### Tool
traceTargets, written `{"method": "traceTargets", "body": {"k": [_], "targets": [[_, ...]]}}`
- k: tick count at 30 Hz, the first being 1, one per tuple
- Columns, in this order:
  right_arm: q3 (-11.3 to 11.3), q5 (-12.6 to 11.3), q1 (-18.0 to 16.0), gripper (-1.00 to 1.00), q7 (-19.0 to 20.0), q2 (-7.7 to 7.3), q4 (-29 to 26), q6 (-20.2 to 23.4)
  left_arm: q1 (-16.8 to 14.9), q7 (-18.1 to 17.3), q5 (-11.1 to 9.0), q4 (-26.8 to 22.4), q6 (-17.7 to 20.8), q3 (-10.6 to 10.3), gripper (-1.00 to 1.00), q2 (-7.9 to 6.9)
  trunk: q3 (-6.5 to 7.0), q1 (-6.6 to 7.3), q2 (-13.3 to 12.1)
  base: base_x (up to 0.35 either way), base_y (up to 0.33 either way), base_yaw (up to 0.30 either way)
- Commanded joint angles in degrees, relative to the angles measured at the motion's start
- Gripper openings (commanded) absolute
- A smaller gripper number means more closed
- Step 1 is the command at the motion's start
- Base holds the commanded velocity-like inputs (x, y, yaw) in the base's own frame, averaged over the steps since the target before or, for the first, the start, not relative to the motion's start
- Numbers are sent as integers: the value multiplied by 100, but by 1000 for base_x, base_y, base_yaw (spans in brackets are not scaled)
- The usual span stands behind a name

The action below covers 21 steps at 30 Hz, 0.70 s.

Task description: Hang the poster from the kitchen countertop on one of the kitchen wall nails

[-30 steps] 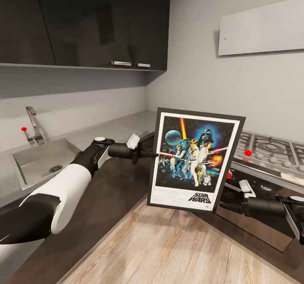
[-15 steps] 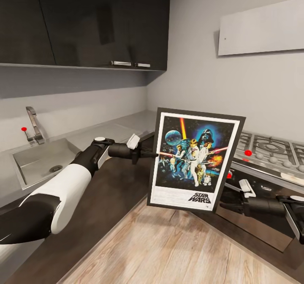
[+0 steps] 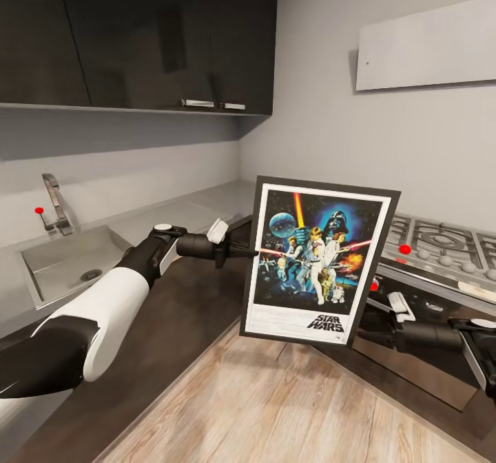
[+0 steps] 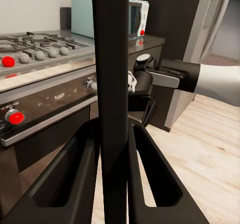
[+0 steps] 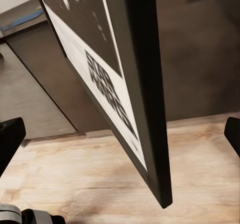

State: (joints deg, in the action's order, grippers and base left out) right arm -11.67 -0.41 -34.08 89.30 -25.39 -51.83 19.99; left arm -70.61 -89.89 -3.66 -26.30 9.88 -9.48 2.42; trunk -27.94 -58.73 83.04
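The poster [image 3: 317, 260], a black-framed Star Wars print, hangs upright and slightly tilted in mid-air over the wooden floor, facing me. My left gripper [image 3: 249, 250] is shut on its left edge. In the left wrist view the frame's dark edge [image 4: 114, 84] runs between the two fingers [image 4: 75, 174]. My right gripper [image 3: 366, 326] sits low behind the poster's lower right corner. In the right wrist view its fingertips [image 5: 10, 134] stand wide apart, with the frame's edge [image 5: 145, 109] between them, untouched. The pale grey kitchen countertop [image 3: 172, 211] runs along the back left.
A sink [image 3: 65, 260] with a faucet [image 3: 55, 204] is set in the countertop at left. A gas stove [image 3: 441, 242] stands at right, close behind the right arm. Dark wall cabinets [image 3: 138, 36] hang above, and a grey panel [image 3: 427, 46] is on the right wall.
The right arm has crept slightly left toward the poster's lower corner. The poster and the left arm have not moved.
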Motion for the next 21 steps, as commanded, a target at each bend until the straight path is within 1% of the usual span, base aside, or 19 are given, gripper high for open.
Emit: {"method": "traceTargets", "body": {"k": [1, 8, 21], "targets": [[-2, -4, -6, 100, 19, 15, -5, 59, -5, -11, -38, 2, 49, -33, -100, -5, -6, 0, 4, 0, 0, 0], [-2, -3, -10, 100, 18, 40, -11, 46, -5, -11, -38, 2, 49, -36, -100, -4, -6, 0, 4, 0, 0, 0], [-2, -3, -11, 100, 17, 43, -12, 40, -5, -11, -38, 2, 49, -36, -100, 0, -6, 0, 4, 0, 0, 0]]}}
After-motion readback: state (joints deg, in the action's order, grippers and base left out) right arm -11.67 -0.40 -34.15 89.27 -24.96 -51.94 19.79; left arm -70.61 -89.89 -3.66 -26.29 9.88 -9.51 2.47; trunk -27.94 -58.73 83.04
